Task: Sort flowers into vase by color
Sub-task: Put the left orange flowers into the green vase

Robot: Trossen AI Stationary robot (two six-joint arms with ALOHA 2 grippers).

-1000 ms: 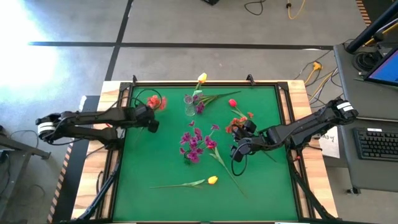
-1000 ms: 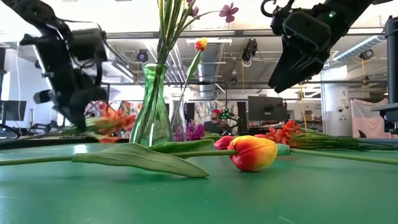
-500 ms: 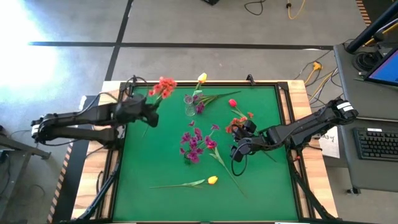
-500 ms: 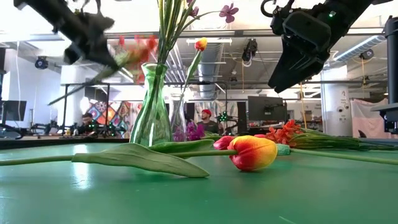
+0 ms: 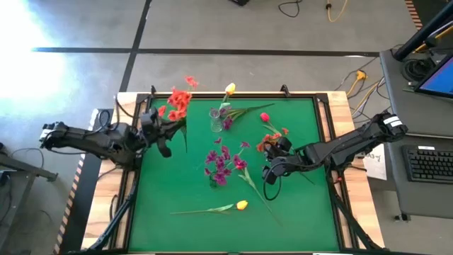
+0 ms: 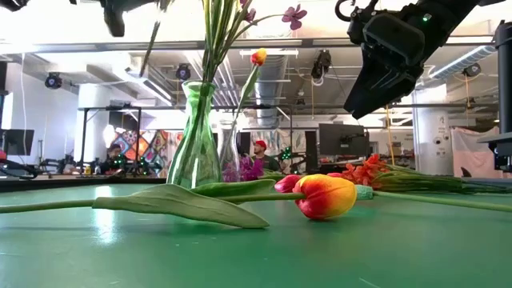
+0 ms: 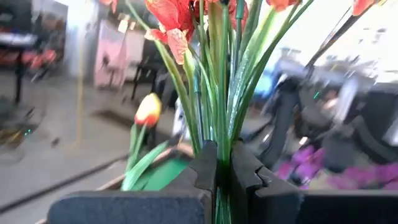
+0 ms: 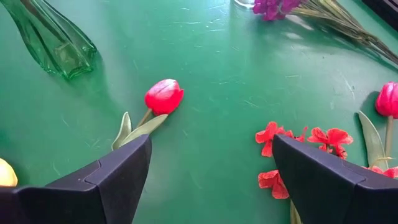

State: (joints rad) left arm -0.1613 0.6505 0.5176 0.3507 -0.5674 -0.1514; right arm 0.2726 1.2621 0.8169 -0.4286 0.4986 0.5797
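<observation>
Left gripper (image 5: 164, 134) clamped tight on the stems of an orange-red spray (image 5: 178, 100), held upright off the mat near the table's (image 5: 297, 212) back-left edge; half a second back it sat further in and the blooms tilted more. Right gripper (image 5: 269, 174) hangs with fingers spread wide, holding nothing, unmoved, above a pink-red tulip (image 8: 164, 96). Small clear vase (image 5: 215, 119) stands near the back edge, centre. Green vase (image 6: 194, 136) holds purple flowers (image 5: 221, 164) mid-mat. Yellow tulip (image 5: 241, 205) lies towards the front; front-left mat is open.

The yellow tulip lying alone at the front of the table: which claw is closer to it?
Right. The right claw hovers open just beyond the yellow tulip; the left claw, gripping an orange-red spray, is across the table.
</observation>
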